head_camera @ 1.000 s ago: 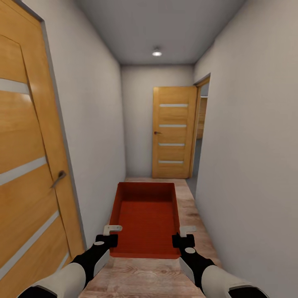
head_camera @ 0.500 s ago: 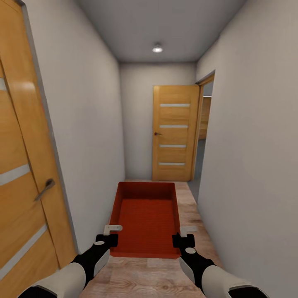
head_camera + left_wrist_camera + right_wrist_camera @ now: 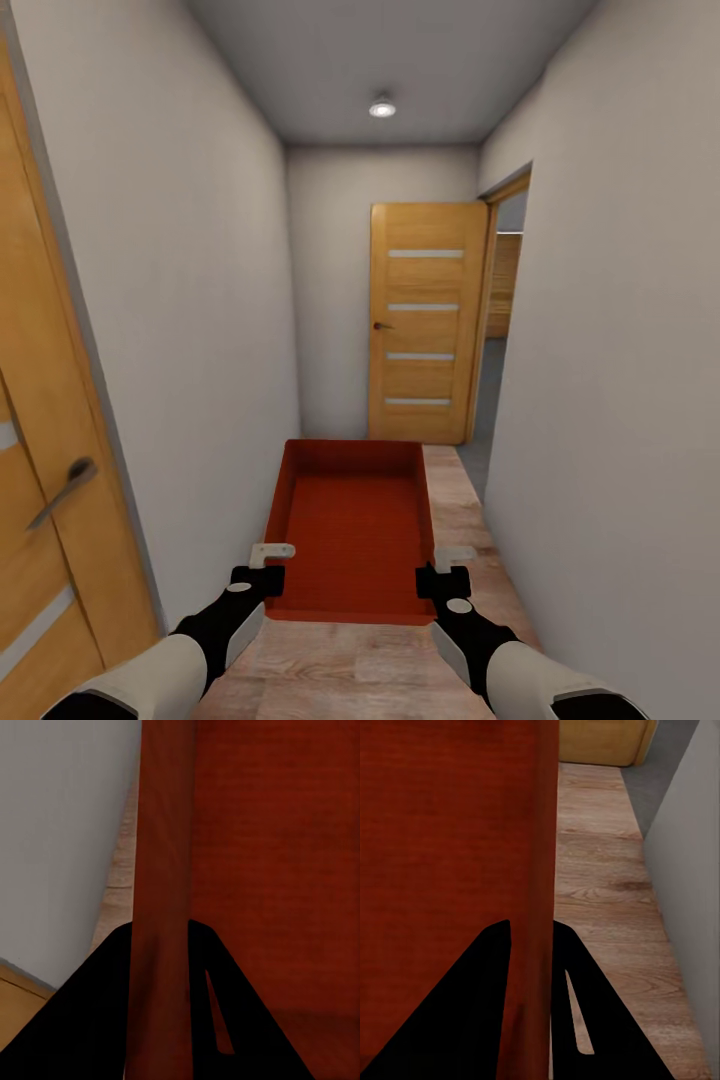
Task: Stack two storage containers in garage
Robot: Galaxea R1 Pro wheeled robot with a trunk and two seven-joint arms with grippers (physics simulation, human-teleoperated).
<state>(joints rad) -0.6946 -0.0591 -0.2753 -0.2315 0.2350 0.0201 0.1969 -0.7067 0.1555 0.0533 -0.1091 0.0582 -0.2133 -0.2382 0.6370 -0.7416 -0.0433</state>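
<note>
An orange-red storage container hangs in front of me above the wood-plank hallway floor, held level between both arms. My left gripper is shut on its left wall, one dark finger on each side of the wall. On the right wall my right gripper is shut in the same way. The container is empty, with a ribbed bottom.
I am in a narrow hallway with white walls close on both sides. A wooden door with a lever handle is near on the left. At the far end stands an open wooden door beside a doorway on the right.
The camera has moved forward down the hallway: the left door has slid further to the left and the far door has grown closer. Both grippers hold the container as before.
</note>
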